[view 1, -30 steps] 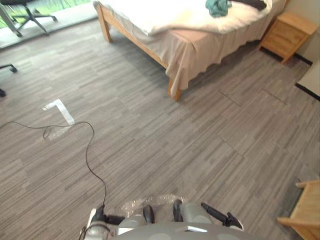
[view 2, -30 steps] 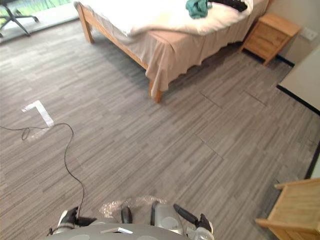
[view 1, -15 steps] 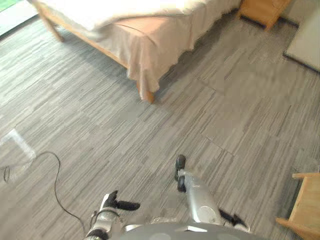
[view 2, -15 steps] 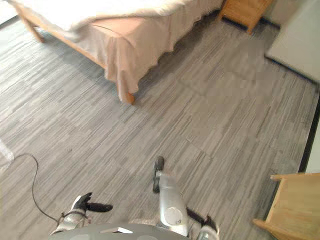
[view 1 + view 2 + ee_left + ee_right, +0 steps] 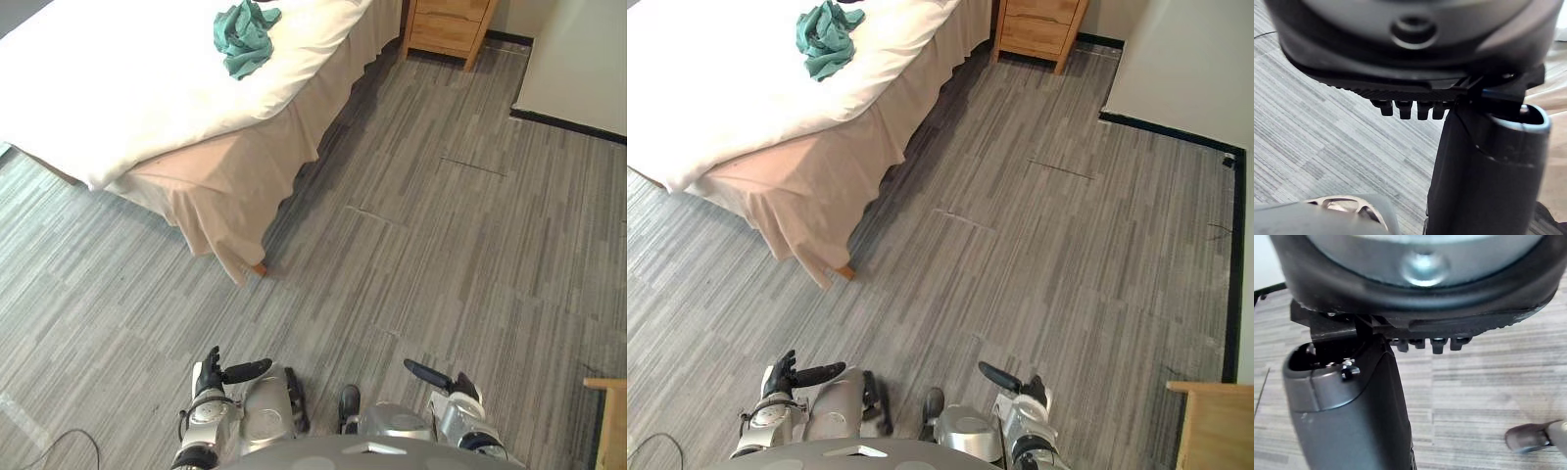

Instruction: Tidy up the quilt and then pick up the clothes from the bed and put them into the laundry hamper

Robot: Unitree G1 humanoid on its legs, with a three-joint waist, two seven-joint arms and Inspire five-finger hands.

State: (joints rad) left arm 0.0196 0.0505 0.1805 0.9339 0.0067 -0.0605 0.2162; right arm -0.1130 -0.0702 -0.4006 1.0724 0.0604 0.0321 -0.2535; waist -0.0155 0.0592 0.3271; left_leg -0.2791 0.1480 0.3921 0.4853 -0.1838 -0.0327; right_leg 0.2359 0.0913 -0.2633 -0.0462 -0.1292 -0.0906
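1. The left hand [image 5: 210, 378] is seen low at the near edge, above the floor [image 5: 441, 264]. Its fingers [image 5: 1405, 108] are held loosely straight, the thumb [image 5: 1484, 166] is stuck out toward the other hand, and nothing is held.
2. The right hand [image 5: 457, 388] is seen at the same nearness, well apart from the left. Its fingers [image 5: 1437, 343] are likewise relaxed, its thumb [image 5: 1352, 406] is pointed inward, and nothing is grasped.
3. A pale wooden piece [image 5: 613, 421] is cut off by the right edge, a little beyond the right hand. What it belongs to cannot be told.
4. A wide stretch of grey plank floor is laid between the hands and the bed [image 5: 259, 268], of which one wooden leg is seen at the near corner.
5. A beige sheet [image 5: 235, 186] is hung from the bed's near corner down to the floor, so that most of the leg is covered by it.
6. A white quilt [image 5: 147, 88] is spread over the bed, and its edge is draped over the sheet along the side and foot.
7. The clothes [image 5: 243, 34], a teal bundle, are found on top of the quilt, far up the bed and near its right side, well apart from both hands.
8. A wooden nightstand [image 5: 451, 24] is placed farthest off, just beside the bed's far right corner.
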